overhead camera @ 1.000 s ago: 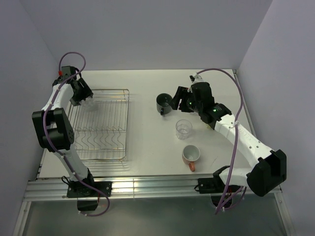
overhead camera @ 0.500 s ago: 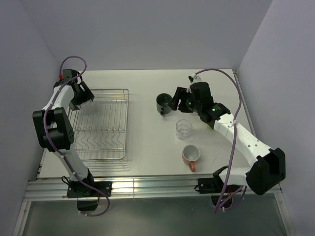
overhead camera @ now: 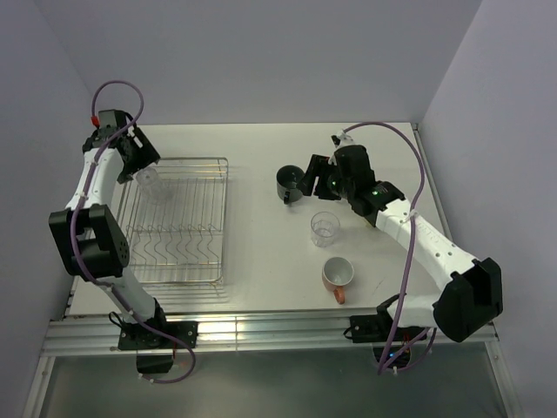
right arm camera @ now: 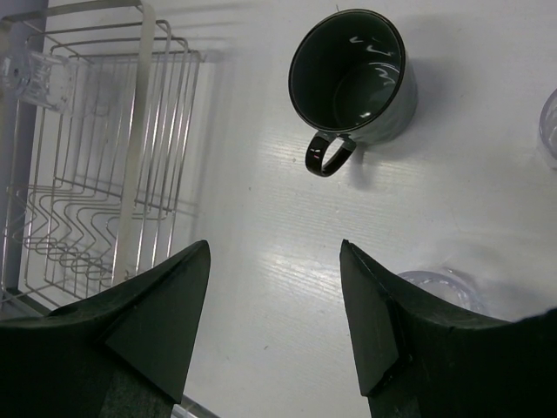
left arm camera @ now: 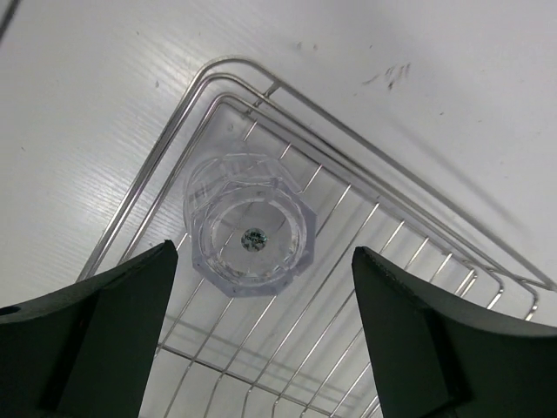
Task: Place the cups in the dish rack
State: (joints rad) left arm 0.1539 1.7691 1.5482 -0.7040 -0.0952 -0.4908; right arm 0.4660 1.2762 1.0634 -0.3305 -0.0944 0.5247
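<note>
The left gripper (left arm camera: 264, 252) holds its jaws apart above the clear glass tumbler (left arm camera: 251, 235), set in the far-left corner of the silver wire dish rack (overhead camera: 187, 235) (probably to keep nearer rows free), while the right gripper (right arm camera: 274, 248) gapes toward the black mug (right arm camera: 352, 74)

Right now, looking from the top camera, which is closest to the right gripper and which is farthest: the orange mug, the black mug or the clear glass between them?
Counting out from the right gripper in the top view:
1. the black mug, just to its left, almost at the fingertips.
2. the clear glass, a bit toward the front.
3. the orange mug, further front still, the farthest.
</note>
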